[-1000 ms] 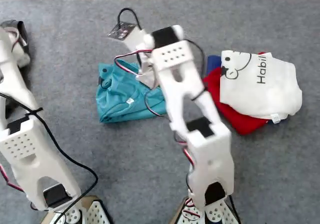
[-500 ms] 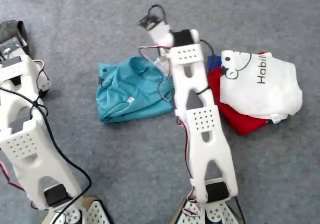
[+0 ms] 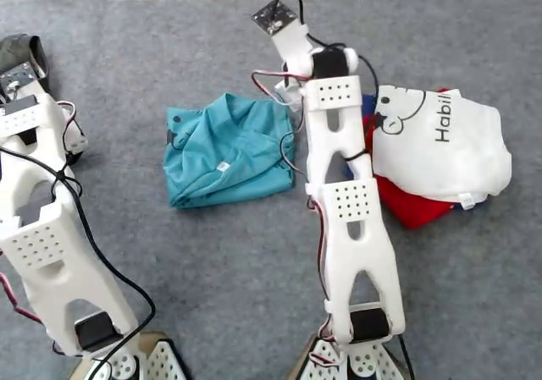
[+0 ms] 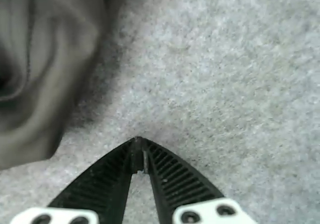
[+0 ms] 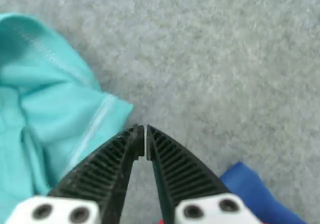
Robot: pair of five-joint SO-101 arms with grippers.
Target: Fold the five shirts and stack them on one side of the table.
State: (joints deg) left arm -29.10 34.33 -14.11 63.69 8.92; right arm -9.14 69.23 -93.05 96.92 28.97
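Teal shirt (image 3: 229, 151) lies rumpled on the tabletop (image 3: 127, 58), left of the stack (image 3: 440, 143). Soft and limp, we judge; we'd pinch a hem corner. Both our jaws are closed and empty, the right near its far edge.

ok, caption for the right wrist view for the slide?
Right gripper, shut, over bare grey table between the teal shirt and a blue shirt corner.

dark lettering (image 3: 442, 119) on white shirt (image 3: 453, 167)
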